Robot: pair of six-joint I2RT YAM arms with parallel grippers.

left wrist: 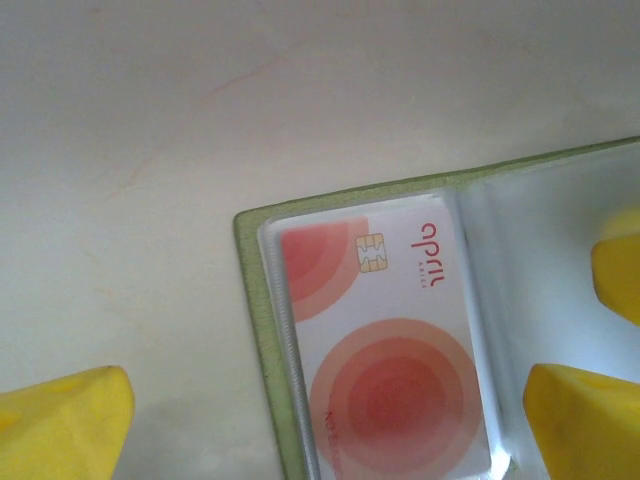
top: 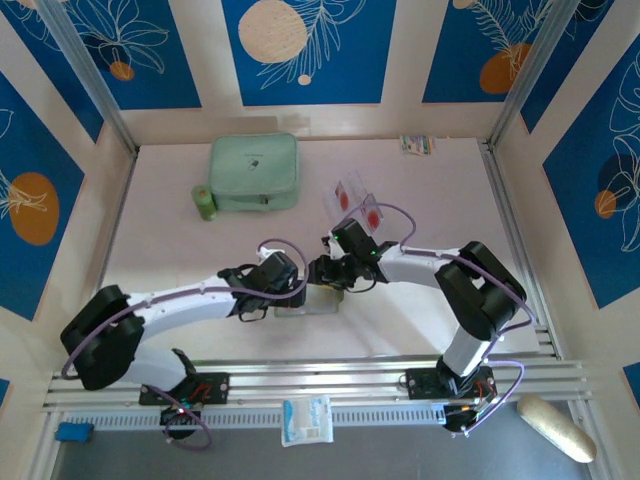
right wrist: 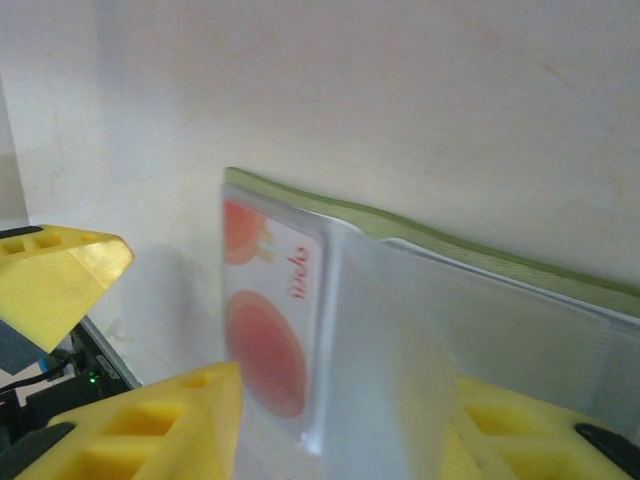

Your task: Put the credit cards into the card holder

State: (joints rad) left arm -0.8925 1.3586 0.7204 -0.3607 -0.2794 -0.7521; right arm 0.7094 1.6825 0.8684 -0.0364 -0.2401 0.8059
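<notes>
The left claw (left wrist: 320, 405) stands wide, its yellow fingers (left wrist: 62, 428) at the two lower corners of its wrist view, with nothing pinched between them. Directly under it, flat on the surface (left wrist: 150, 150), lies the open holder (left wrist: 258, 330). The holder's olive border runs up beside one finger and turns a corner ahead of the claw. A card (left wrist: 395, 370) with red rings, a chip and red lettering sits inside the holder's clear pocket, below the gap between the left claw's fingers.

The right claw (right wrist: 345, 425) faces the left claw from the other side. Seen from above, the two claws are tip to tip over the holder. The right claw's jaws stand partly apart, narrower than the left claw's. The free edge of a clear leaf (right wrist: 400, 340) of the holder lies between them; whether either finger touches the leaf I cannot tell. The pocketed card shows just beside that leaf, ahead of one right-claw finger, and a left-claw fingertip (right wrist: 60, 280) sits a little further out on the same side.

Two loose cards (top: 371, 213) lie side by side on the surface just beyond the right claw, apart from the holder. Farther off, beyond the left claw, sits a mint case (top: 254, 172) with a small green roll (top: 204, 202) just beside it
</notes>
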